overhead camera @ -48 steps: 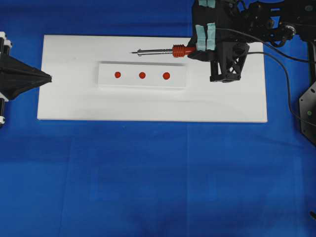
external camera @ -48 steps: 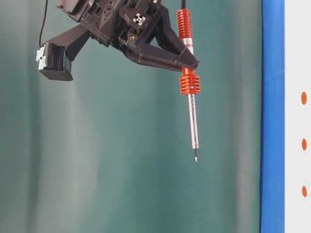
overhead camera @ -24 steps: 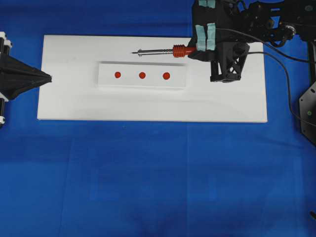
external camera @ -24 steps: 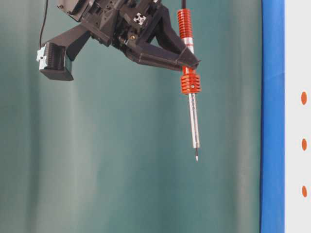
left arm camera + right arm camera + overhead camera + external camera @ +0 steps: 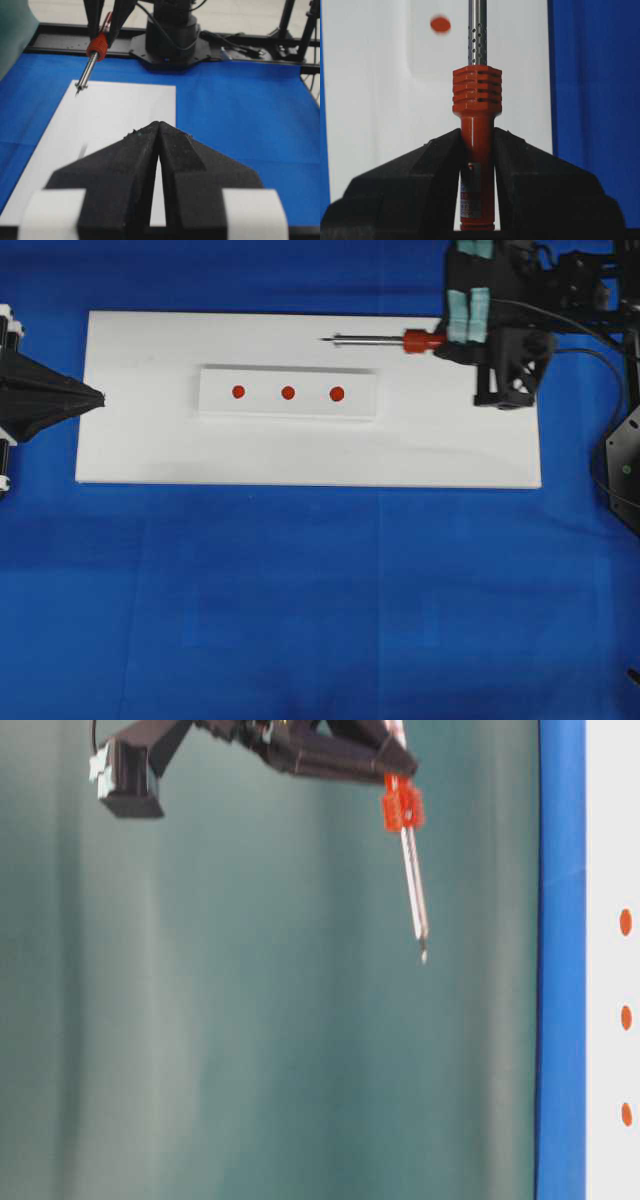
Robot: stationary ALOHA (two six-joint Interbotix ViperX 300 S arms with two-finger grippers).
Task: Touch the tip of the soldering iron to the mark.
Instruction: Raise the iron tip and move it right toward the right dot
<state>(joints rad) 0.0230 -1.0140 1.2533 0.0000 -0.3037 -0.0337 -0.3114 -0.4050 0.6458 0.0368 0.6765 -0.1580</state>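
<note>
Fingers: your right fingers [image 5: 477,165] pinched the soldering iron [image 5: 385,339]; your left fingers [image 5: 157,145] were pressed together.
You held the iron above the white board [image 5: 150,450], its tip at about 1 o'clock from the mark [image 5: 337,393], apart from it.

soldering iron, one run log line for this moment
right tool: shut on soldering iron | tip: in the air, off the mark | left tool: shut
</note>
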